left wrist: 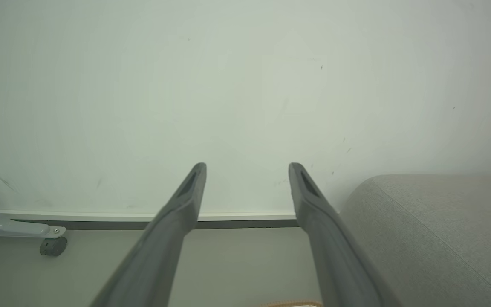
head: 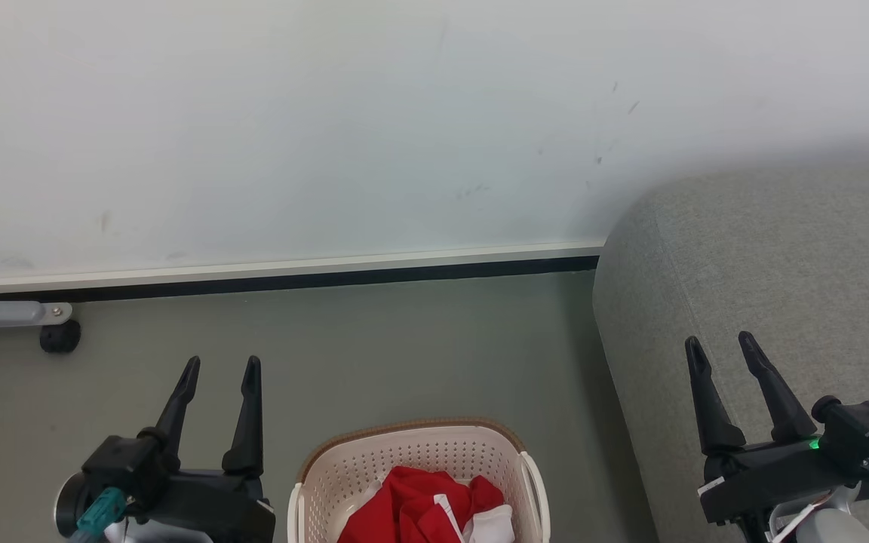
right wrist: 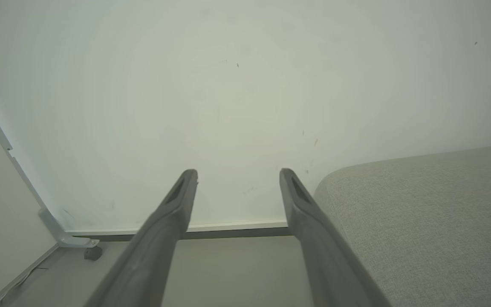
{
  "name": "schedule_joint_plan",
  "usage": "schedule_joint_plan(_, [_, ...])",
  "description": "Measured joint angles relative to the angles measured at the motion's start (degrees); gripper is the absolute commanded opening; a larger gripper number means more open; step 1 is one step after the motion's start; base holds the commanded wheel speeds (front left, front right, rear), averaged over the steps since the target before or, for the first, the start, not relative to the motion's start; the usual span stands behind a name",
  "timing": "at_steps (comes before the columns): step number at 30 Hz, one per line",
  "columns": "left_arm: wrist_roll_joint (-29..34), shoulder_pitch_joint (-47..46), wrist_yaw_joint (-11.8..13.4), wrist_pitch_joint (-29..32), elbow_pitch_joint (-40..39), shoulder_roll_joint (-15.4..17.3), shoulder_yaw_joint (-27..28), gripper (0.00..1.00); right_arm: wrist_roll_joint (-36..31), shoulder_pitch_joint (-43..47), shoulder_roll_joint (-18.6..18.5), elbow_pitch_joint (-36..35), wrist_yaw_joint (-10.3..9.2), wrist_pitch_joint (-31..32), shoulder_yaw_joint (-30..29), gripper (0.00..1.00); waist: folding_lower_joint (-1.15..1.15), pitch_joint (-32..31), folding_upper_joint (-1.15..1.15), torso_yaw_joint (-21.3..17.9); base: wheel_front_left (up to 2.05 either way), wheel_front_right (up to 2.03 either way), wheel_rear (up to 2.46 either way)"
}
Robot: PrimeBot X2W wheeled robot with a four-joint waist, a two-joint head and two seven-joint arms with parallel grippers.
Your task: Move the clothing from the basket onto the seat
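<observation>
Red clothing (head: 419, 507) with white panels lies bunched in the cream basket (head: 329, 483), which stands on the floor at the bottom centre of the head view. The grey seat (head: 774, 286) rises at the right; it also appears as the seat (left wrist: 437, 230) and the seat (right wrist: 424, 221) in the wrist views. My left gripper (head: 222, 367) hangs open to the left of the basket, nothing between its fingers; my left gripper (left wrist: 247, 167) points at the wall. My right gripper (head: 721, 343) stands open over the seat's front part, empty, and my right gripper (right wrist: 238, 172) faces the wall too.
A white wall with a pale skirting board (head: 276, 268) closes the far side. At the far left a grey metal leg with a black caster (head: 59, 335) stands on the grey-green floor (head: 404, 347), which lies bare between the basket and the wall.
</observation>
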Motion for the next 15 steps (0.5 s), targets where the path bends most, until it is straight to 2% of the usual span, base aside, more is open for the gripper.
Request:
schedule_joint_plan(3, [1.7, -0.1, 0.0, 0.0, -0.2, 0.0, -0.1, 1.00, -0.8, 0.0, -0.2, -0.2, -0.01, -0.1, 0.1, 1.00, 0.00, 0.0, 0.00, 0.0, 0.00, 0.00, 0.00])
schedule_joint_plan(15, [1.8, -0.1, -0.1, 0.0, 0.0, -0.2, 0.9, 1.00, -1.0, 0.0, 0.0, -0.2, 0.01, -0.3, -0.8, 1.00, 0.00, 0.1, 0.00, -0.1, 0.00, 0.00, 0.00])
